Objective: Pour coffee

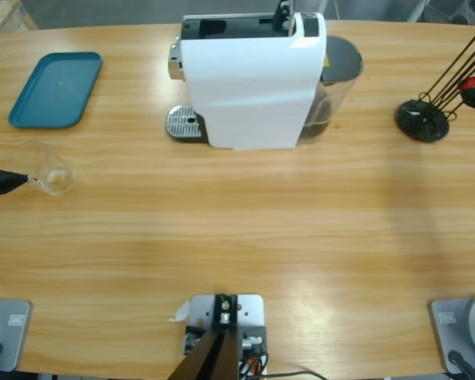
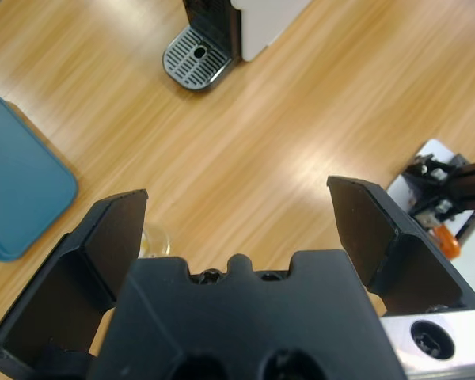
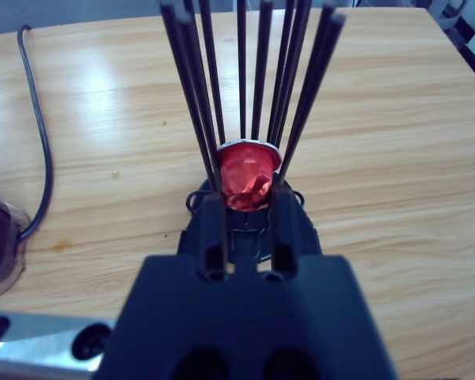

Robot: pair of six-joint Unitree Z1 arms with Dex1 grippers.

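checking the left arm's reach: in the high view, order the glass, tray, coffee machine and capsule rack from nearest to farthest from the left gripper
Measured from the left gripper at the left edge:
1. glass, right at the jaw tips.
2. tray, in the upper left corner.
3. coffee machine, top middle.
4. capsule rack, far right.

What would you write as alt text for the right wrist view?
The right hand grips a red capsule sitting low in a rack of thin black rods on the wooden table. A black cable curves at left.
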